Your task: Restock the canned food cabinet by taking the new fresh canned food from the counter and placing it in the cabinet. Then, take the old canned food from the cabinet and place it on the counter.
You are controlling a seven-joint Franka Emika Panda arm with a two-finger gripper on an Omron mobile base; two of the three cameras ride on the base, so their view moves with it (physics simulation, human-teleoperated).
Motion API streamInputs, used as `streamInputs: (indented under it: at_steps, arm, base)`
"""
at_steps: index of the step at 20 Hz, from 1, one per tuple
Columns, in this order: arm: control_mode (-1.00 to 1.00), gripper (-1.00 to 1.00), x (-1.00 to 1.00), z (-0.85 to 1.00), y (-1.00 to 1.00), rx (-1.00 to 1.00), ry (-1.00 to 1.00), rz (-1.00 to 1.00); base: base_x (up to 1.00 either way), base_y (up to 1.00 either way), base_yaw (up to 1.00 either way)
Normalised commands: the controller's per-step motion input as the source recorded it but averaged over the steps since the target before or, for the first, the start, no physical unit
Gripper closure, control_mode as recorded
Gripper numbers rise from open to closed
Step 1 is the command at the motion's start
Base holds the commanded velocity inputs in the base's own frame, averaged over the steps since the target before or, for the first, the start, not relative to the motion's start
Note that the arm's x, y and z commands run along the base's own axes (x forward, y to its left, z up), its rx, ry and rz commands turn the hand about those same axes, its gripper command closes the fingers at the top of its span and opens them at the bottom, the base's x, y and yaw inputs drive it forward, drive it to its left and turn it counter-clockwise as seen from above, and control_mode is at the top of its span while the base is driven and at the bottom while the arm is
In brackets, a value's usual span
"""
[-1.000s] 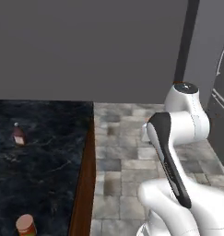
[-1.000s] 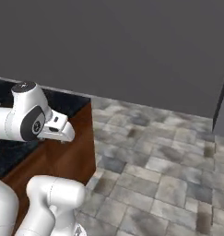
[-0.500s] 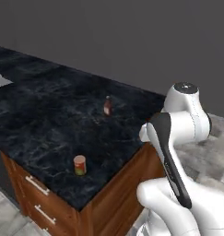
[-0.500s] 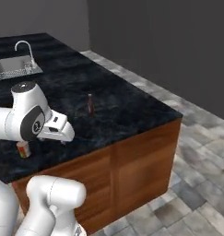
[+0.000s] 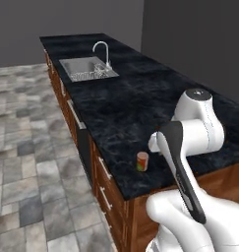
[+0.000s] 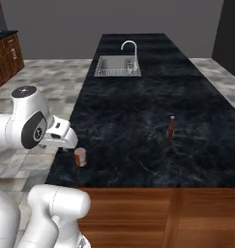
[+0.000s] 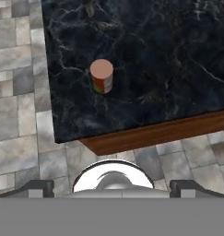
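In the left base view we found the red can standing upright near the front edge of the black marbled counter, well apart from the steel sink and its curved faucet. In the right base view we recorded the same can just beside the arm's hand, with a slim dark bottle standing well to its right. In the hand view we noted the can upright and untouched near the counter's corner, and the gripper spread wide and holding nothing.

You're in a kitchen: a long black marbled counter with a steel sink and curved faucet at upper centre, brown wooden cupboards beneath, grey stone-tile floor at left.
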Motion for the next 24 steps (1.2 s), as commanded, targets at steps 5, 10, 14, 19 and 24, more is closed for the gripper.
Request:
streamInputs:
  at_steps: [5,10,14,19,24]
  arm:
    - [1.00,-1.00,0.00,0.00,0.00,0.00,0.00,0.00]
    - [1.00,-1.00,0.00,0.00,0.00,0.00,0.00,0.00]
    - [-1.00,-1.00,0.45,-0.39,-0.18,0.00,0.01,0.12]
    - [-1.00,-1.00,0.77,-0.71,-0.15,0.00,0.04,0.06]
    - [-1.00,-1.00,0.65,-0.69,-0.01,0.00,0.04,0.03]
  base:
    - [0.50,-0.12,0.22]
    - [0.38,-0.15,0.16]
    - [0.00,0.00,0.00]
    - [0.00,0.00,0.00]
    - [0.00,0.00,0.00]
